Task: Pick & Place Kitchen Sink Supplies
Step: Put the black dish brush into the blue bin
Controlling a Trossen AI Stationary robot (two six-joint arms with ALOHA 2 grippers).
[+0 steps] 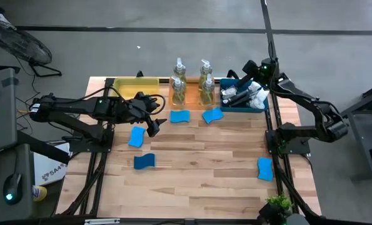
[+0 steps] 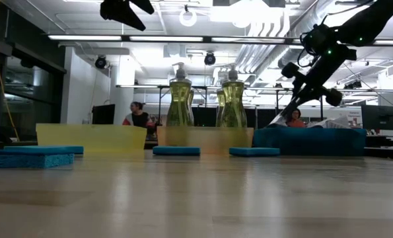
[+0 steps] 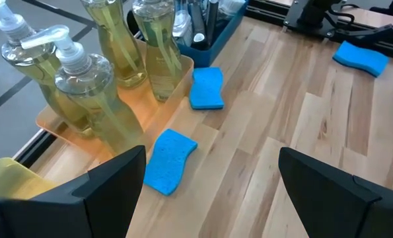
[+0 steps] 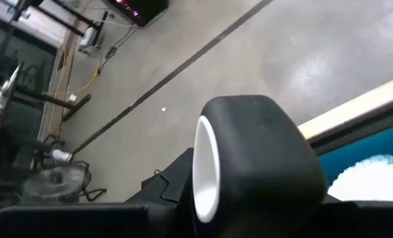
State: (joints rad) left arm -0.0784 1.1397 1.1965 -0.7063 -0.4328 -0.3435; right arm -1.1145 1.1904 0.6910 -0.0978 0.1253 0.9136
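Here the left gripper [image 1: 153,119] hangs over the wooden worktop [image 1: 198,169] with its two fingers [image 3: 110,185] spread wide and nothing between them. Just beyond it lie two blue sponges [image 3: 171,160] and [image 3: 207,87] beside the orange tray [image 3: 163,99], in which four pump bottles of yellowish soap [image 1: 178,89] stand upright. Two more sponges [image 1: 136,136] and [image 1: 144,161] lie on the worktop near the left arm, and another one [image 1: 265,168] lies well apart, close to the right edge.

The right gripper [image 1: 252,72] is over the blue tray [image 1: 242,105], where the dish brushes [image 1: 239,95] with white heads lie. Its fingers are partly closed, and the right wrist view shows a dark round handle with a white ring [image 4: 249,158] directly in front of them, but I cannot tell if they really hold it. The yellow tray [image 1: 134,86] stands at the back left.
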